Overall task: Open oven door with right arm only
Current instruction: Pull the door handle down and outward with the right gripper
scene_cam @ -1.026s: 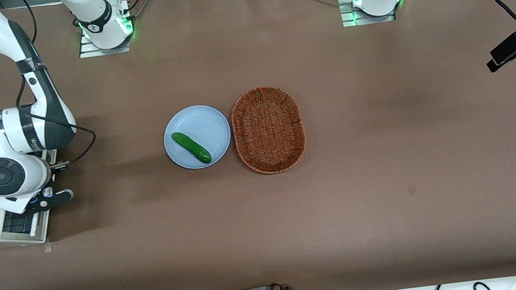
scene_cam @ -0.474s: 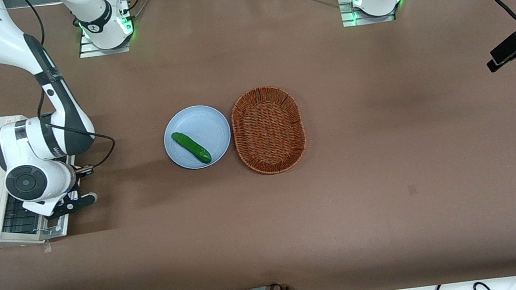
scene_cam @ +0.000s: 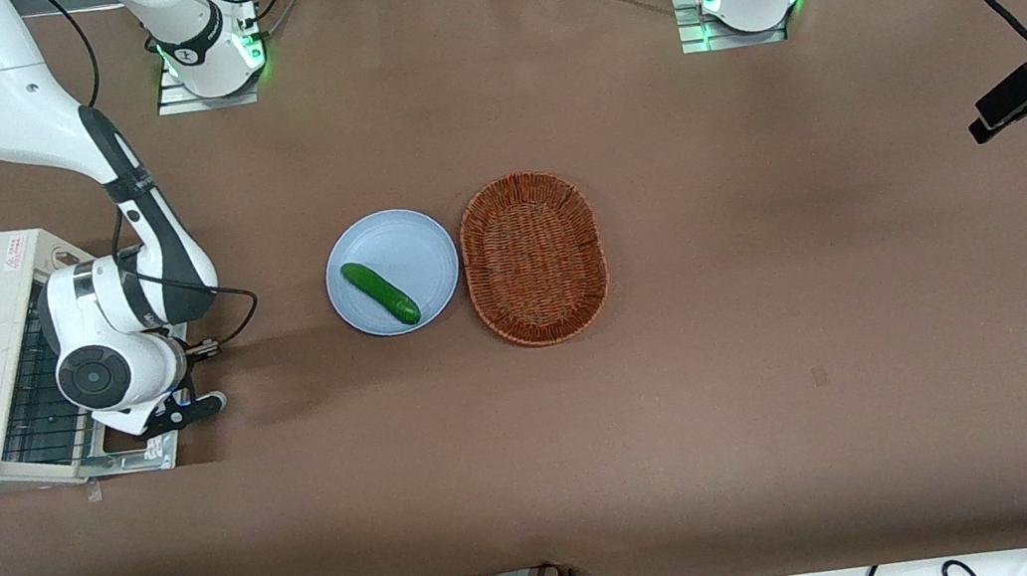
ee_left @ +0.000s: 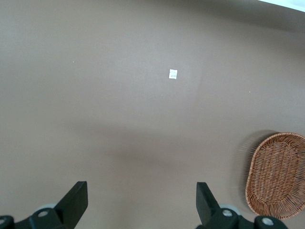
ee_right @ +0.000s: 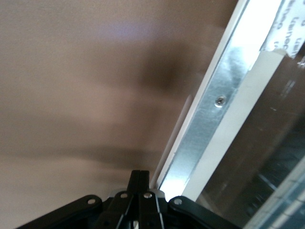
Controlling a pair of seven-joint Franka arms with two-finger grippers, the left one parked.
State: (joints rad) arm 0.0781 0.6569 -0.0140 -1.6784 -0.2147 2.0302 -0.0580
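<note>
Tabletop: lowered oven door (scene_cam: pixel 133 454) directly under gripper (scene_cam: pixel 185 406).

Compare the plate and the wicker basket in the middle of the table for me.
The plate is round, smooth and pale blue; the basket is oval, woven and reddish brown. The plate holds a cucumber; the basket holds nothing. The basket is larger. Both lie beside each other on the brown table, away from the gripper at the oven door.
</note>
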